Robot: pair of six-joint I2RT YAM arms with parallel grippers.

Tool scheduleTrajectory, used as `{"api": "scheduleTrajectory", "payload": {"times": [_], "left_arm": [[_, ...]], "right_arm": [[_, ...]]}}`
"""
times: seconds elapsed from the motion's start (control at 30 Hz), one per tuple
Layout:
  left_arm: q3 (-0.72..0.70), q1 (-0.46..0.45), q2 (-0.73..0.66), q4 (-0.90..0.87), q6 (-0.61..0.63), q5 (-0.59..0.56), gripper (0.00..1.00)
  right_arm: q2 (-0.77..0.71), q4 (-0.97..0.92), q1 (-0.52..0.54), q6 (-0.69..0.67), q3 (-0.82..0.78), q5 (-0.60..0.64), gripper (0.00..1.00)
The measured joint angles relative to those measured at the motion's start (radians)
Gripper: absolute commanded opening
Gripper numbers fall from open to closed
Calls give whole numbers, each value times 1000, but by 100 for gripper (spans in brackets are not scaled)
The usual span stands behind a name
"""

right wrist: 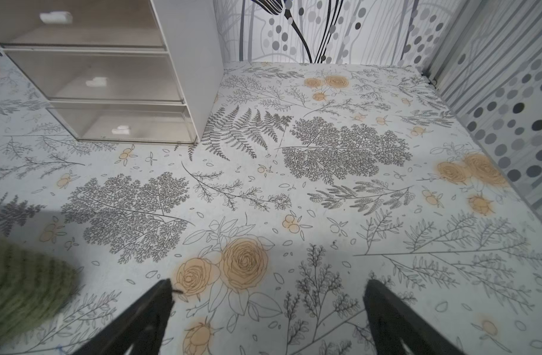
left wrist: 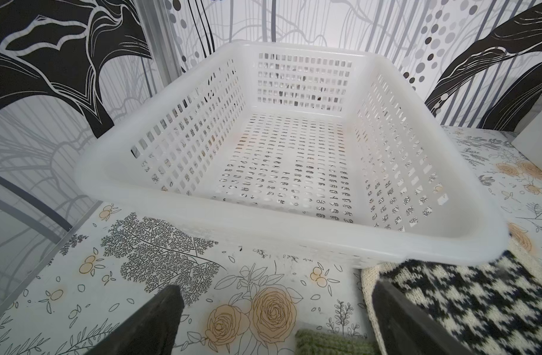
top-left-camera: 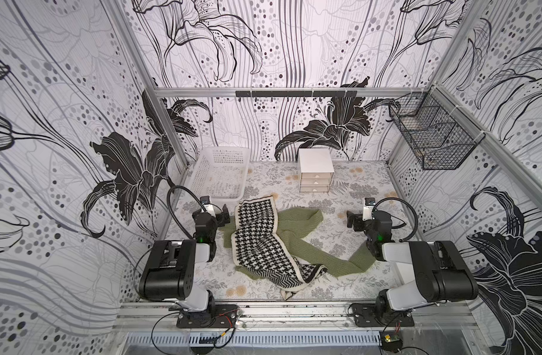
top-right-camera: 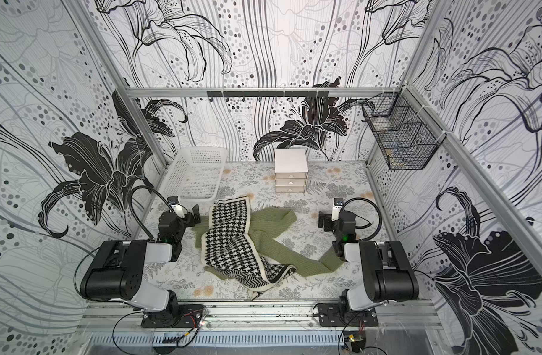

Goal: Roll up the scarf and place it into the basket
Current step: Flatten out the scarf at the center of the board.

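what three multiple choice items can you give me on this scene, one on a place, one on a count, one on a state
1. Where does the white basket stand?
A. at the table's far left corner
B. hung on the right wall
C. at the near edge, between the arms

2. How many drawers does the drawer unit have?
A. two
B. three
C. five

3. How is the left pincer?
A. open, holding nothing
B. shut with nothing in it
C. shut on the basket's rim

Answers:
1 A, both top views show it at the back left, by the walls.
2 B, three drawer fronts are stacked in the right wrist view.
3 A, its fingers stand wide apart in the left wrist view, gripping nothing.
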Motion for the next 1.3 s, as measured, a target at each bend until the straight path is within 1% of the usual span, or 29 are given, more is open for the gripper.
{"api": "scheduleTrajectory", "payload": {"times": [0.87,0.93,1.0,1.03,1.1,1.13,1.2,1.3], "left_arm": [[0,10,0,-5,0,21,100],[0,-3,-15,-25,9,14,99],[-1,-44,-77,-79,24,-39,99],[-1,-84,-131,-109,37,-77,99],[13,-175,-233,-180,46,-157,100],[37,-239,-292,-242,43,-212,99],[120,-356,-369,-387,23,-343,100],[282,-521,-435,-631,-33,-527,100]], "right_arm": [[0,0,0,-1,0,-1,100],[0,-1,0,-8,0,-8,100],[-1,-18,0,-14,7,-13,100],[-4,-55,0,-18,23,-15,100],[-8,-203,0,-19,108,-23,100],[-8,-285,1,-19,169,-29,100],[-14,-394,16,-18,282,-35,100],[-73,-525,90,-16,360,-27,100]]}}
